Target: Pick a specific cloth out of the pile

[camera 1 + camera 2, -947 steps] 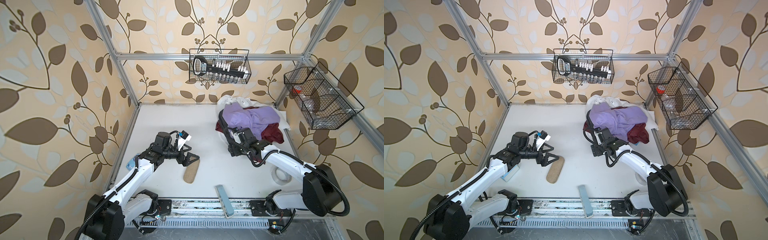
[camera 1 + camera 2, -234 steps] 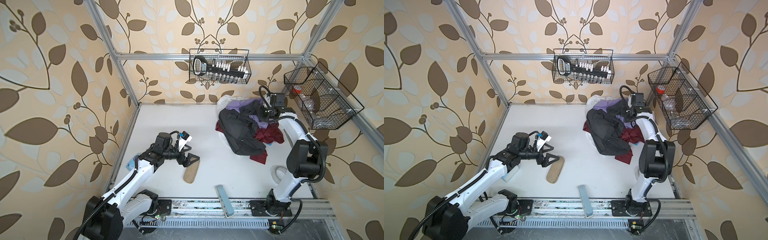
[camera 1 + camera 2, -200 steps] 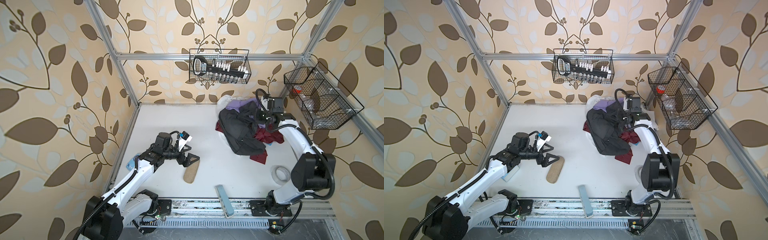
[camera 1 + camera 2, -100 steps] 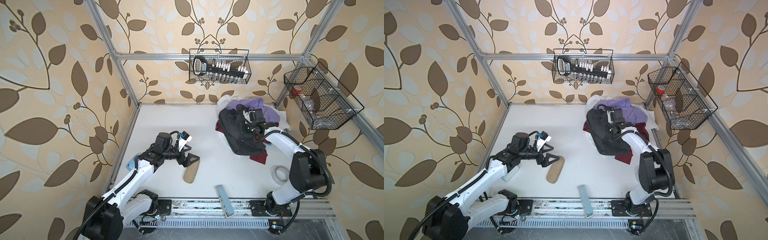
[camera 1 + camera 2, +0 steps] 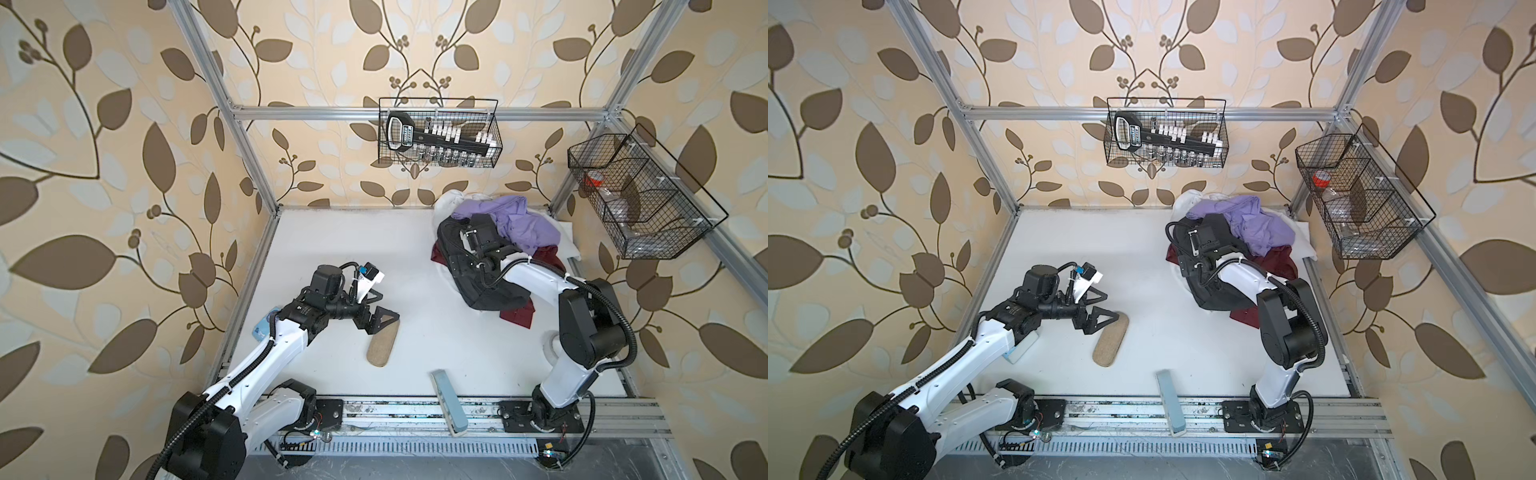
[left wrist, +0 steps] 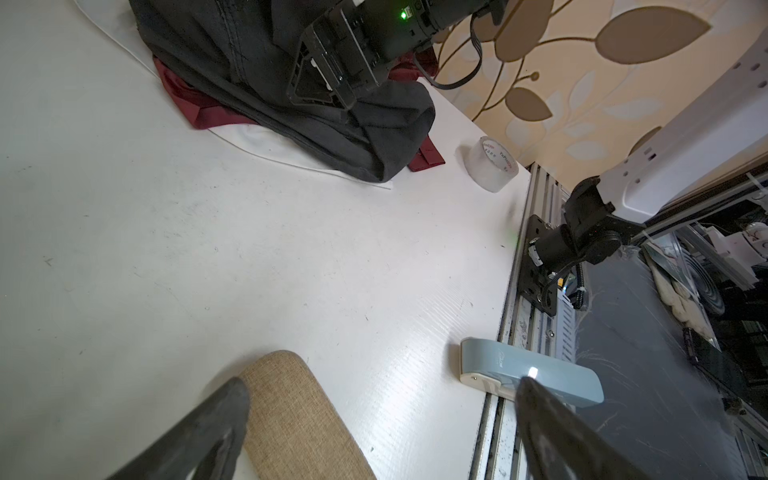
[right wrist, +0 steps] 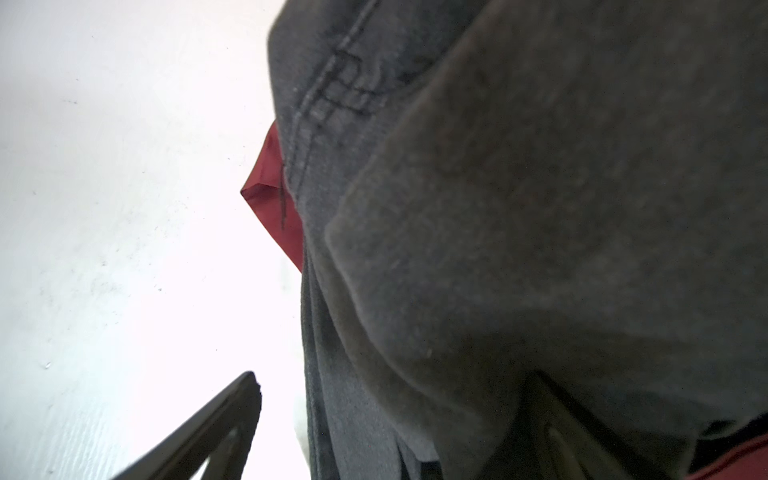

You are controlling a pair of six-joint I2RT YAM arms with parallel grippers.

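Note:
The pile (image 5: pixel 503 249) sits at the back right of the table: a lilac garment (image 5: pixel 528 226) on top, a maroon one (image 5: pixel 517 318) and a white one (image 5: pixel 446 201) beneath. The cloth (image 5: pixel 486 291), charcoal black, drapes down the pile's front left and also shows in the left wrist view (image 6: pixel 386 133). My right gripper (image 7: pixel 395 415) is open and low over it, and a fold of the cloth (image 7: pixel 540 208) bulges between the spread fingers. My left gripper (image 5: pixel 376 309) hovers open over the end of the tan case (image 5: pixel 382 347), holding nothing.
A blue-grey oblong (image 5: pixel 449 403) lies across the table's front edge. A roll of clear tape (image 6: pixel 492 164) stands near the right arm's base. Wire baskets hang on the back wall (image 5: pixel 438 133) and the right wall (image 5: pixel 640 195). A pale blue item (image 5: pixel 264 328) lies under the left arm.
My right gripper swung from the pile's back right to its front left, down onto the black cloth, and opened. The lilac garment now lies spread at the back. The left arm held still.

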